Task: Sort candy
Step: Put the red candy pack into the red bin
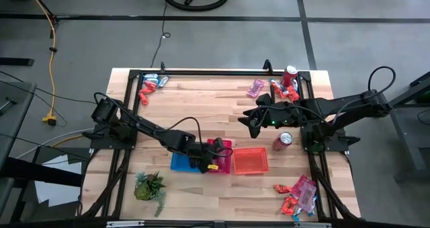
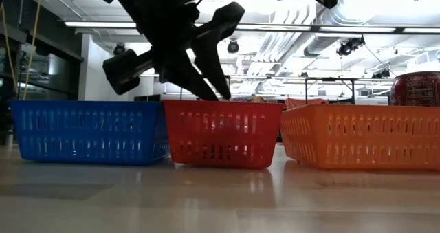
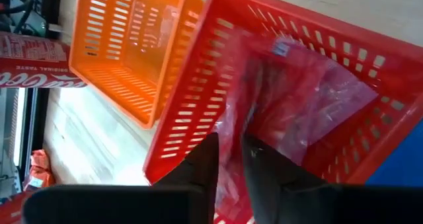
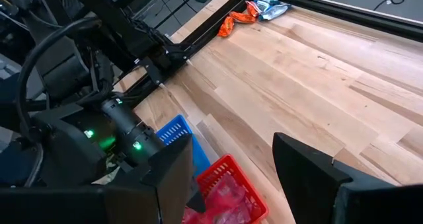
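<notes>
A: Left end effector (image 1: 209, 161)?

B: Low over the red basket (image 1: 226, 145), tips dipping just inside its rim in the low view (image 2: 220, 94). Parted only to a narrow slit (image 3: 229, 141).

A: Holding anything?

B: Hard to say. Pink candy packet (image 3: 310, 98) down inside the red basket, wrapper showing through the slit; touching the fingers or lying free, impossible to tell. From above, hidden under the arm. From table height, only a faint blur behind the basket's slats (image 2: 220, 133).

A: Right end effector (image 1: 252, 124)?

B: Raised above bare counter (image 1: 201, 107) near the middle, half open, nothing between the fingers (image 4: 232, 145).

A: Other baskets?

B: Blue basket (image 1: 176, 162) touching the red one on one side, orange basket (image 1: 250, 162) just beside it on the other. Blue partly covered by the arm from above; contents not visible.

A: Rest of the candy?

B: Heaped in three corners of the counter: far left (image 1: 151, 87), far right (image 1: 279, 88), near right (image 1: 299, 194). Too small to count.

A: Anything cut off?

B: Soda can (image 2: 416, 89) at the low view's edge, half out of frame behind the orange basket.
</notes>
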{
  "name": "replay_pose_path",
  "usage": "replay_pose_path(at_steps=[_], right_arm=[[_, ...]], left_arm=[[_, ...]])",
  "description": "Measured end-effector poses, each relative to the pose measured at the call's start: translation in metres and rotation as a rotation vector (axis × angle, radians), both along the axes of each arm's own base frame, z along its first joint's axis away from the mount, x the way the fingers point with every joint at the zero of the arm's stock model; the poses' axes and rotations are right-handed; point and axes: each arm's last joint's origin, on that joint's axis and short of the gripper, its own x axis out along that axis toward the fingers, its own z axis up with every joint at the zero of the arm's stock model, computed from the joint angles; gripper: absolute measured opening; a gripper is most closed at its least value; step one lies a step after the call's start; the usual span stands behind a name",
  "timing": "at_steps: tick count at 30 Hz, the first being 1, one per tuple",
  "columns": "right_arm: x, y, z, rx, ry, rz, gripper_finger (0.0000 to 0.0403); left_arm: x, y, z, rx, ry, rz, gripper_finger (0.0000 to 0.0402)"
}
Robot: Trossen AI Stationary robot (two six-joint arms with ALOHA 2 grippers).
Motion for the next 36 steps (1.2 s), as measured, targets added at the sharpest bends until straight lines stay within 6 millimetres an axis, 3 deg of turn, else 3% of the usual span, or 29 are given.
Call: replay_pose_path(at_steps=[9, 14, 17, 22, 26, 30, 36], right_arm=[[0.0, 0.0, 0.0, -0.001, 0.0, 0.0, 0.0204], [-0.003, -0.001, 0.003, -0.001, -0.013, 0.001, 0.0204], [-0.009, -0.004, 0.009, 0.001, -0.038, -0.008, 0.0204], [-0.017, -0.013, 0.016, 0.009, -0.069, -0.043, 0.0204], [-0.018, -0.018, 0.014, 0.009, -0.044, -0.06, 0.0204], [-0.019, -0.023, 0.007, 0.024, 0.019, -0.097, 0.0204], [-0.029, -0.04, -0.007, 0.089, 0.169, -0.234, 0.0204]], left_arm=[[0.007, 0.001, 0.019, -0.009, 0.002, 0.091, 0.012], [0.002, 0.028, 0.048, -0.028, -0.022, 0.299, 0.0144], [-0.013, 0.056, 0.077, -0.162, -0.06, 0.504, 0.0149], [-0.054, 0.109, 0.136, -0.549, -0.26, 0.848, 0.015], [-0.091, 0.135, 0.161, -0.784, -0.467, 0.992, 0.015], [-0.12, 0.145, 0.165, -0.927, -0.645, 1.024, 0.015], [-0.148, 0.145, 0.141, -1.047, -0.71, 1.1, 0.015]])
